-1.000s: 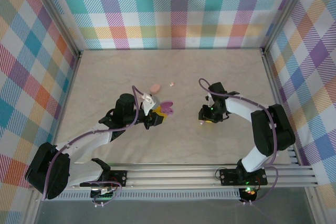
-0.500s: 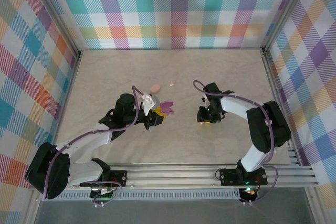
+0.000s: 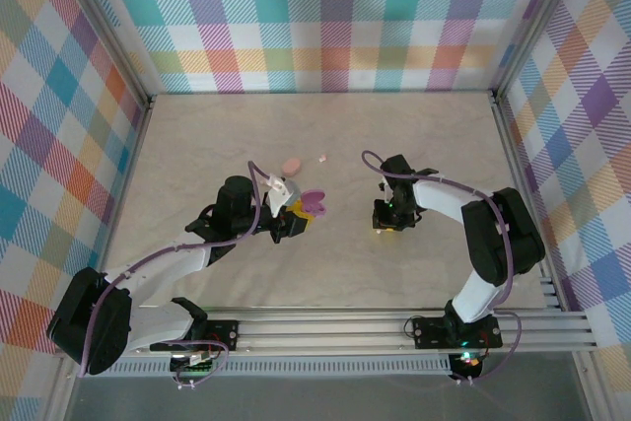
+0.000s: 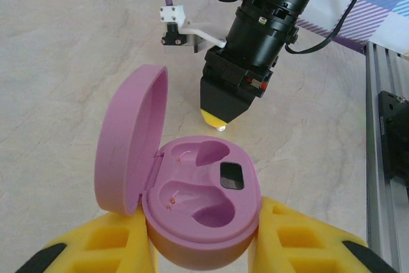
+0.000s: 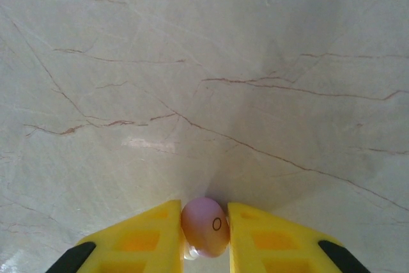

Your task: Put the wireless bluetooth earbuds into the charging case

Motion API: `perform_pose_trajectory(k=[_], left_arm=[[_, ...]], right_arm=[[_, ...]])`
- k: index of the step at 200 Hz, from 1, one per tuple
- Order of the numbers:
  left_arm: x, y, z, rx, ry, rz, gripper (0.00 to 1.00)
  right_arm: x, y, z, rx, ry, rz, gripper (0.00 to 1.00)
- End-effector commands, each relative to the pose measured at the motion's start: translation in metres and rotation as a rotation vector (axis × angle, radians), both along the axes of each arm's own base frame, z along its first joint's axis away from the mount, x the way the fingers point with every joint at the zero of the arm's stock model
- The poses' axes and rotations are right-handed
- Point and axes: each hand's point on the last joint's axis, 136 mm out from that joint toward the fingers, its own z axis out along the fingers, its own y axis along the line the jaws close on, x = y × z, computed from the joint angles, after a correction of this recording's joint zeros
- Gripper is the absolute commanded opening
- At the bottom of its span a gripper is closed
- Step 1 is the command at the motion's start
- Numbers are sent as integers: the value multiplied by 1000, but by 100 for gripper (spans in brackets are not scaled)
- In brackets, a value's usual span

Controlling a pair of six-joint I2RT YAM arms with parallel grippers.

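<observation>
My left gripper [image 4: 203, 238] is shut on the base of an open purple charging case [image 4: 201, 212]. Its lid [image 4: 131, 139] is flipped up to the left and both earbud wells are empty. From above, this case [image 3: 314, 204] sits at the left gripper [image 3: 293, 221], left of the table's middle. My right gripper [image 5: 204, 222] is shut on a small purple earbud [image 5: 206, 229], tips down at the marble tabletop. The right gripper [image 4: 220, 110] stands to the right of the case, apart from it. A tiny pale pink earbud [image 3: 322, 157] lies farther back.
A shut salmon-pink oval case [image 3: 292, 165] lies behind the left gripper, beside the pale pink earbud. The right gripper [image 3: 386, 222] is right of centre. Plaid walls enclose the table on three sides, and an aluminium rail [image 3: 394, 327] runs along the near edge.
The right arm's forearm has swung slightly left while its gripper stays low over the same spot. The left arm and the open case have not moved.
</observation>
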Motion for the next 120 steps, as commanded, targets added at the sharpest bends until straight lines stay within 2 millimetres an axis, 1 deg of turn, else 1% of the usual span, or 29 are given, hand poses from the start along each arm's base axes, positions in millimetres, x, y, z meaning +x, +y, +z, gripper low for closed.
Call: perform_pose_trajectory(k=[1, 31, 73, 95, 120], left_arm=[[0, 1, 11, -15, -29, -11, 4], [1, 0, 12, -18, -29, -10, 4], [1, 0, 14, -28, -36, -13, 4], [1, -2, 20, -61, -58, -14, 4], [1, -4, 27, -95, -82, -27, 4]], right_arm=[[1, 6, 1, 12, 6, 17, 21], [6, 6, 15, 11, -39, 32, 15], [10, 1, 39, 1, -116, 37, 13], [12, -2, 59, 5, -165, 34, 12], [15, -4, 94, 15, -243, 31, 11]])
